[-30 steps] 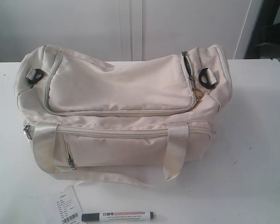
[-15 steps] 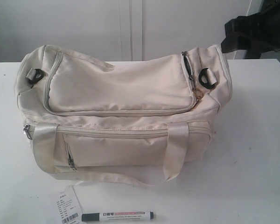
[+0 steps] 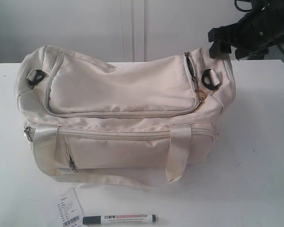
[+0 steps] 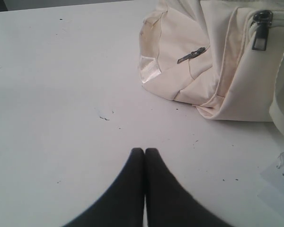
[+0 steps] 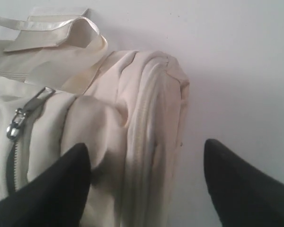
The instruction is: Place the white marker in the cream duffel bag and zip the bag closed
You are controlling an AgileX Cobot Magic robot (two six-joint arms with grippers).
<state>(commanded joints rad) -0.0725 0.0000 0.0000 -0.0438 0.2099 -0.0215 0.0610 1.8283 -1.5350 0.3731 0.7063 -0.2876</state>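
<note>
The right gripper (image 3: 226,47) hangs over the right end of the cream duffel bag (image 3: 123,94), its jaws spread wide and holding nothing. Its wrist view shows the bag's corner and a grey zipper pull (image 5: 16,125) just under the fingers. The left gripper (image 4: 144,151) is pressed shut and empty, high over the bare surface (image 3: 260,156) near the bag's other end.

The white marker (image 3: 119,219) lies flat on the surface in front of the bag, just beside a paper tag (image 3: 68,212) and well apart from both grippers. The bag's top looks mostly zipped, so I'd guess it needs opening first.

The marker looks light, stiff and smooth, and likely to roll, so I'd pinch it across the middle of the barrel. The bag is soft and will sag, so take the zipper pull itself while steadying the fabric.
</note>
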